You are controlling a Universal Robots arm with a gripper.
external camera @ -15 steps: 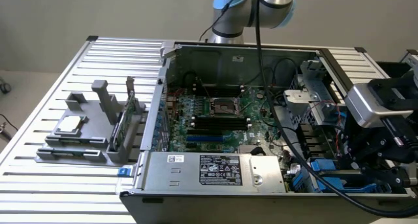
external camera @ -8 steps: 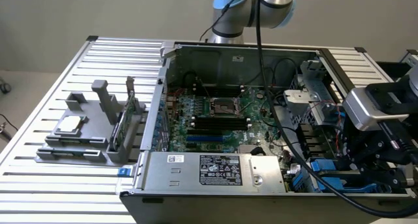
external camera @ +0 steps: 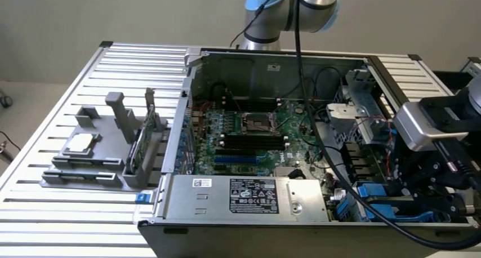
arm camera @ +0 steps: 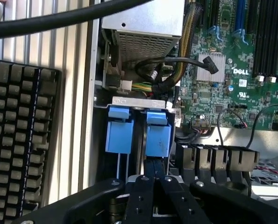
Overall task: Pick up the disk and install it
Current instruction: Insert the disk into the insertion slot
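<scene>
While pressing with fingers closed together on nothing, aim squarely at the disk, seated in the bay just ahead of their tips. Push straight, never sideways.

Blue is seen on the rectangular plastic carrier frame; green on the flat motherboard; black-and-white labelling on the silver metal box.

Bright, even light; soft, faint shadows.
</scene>
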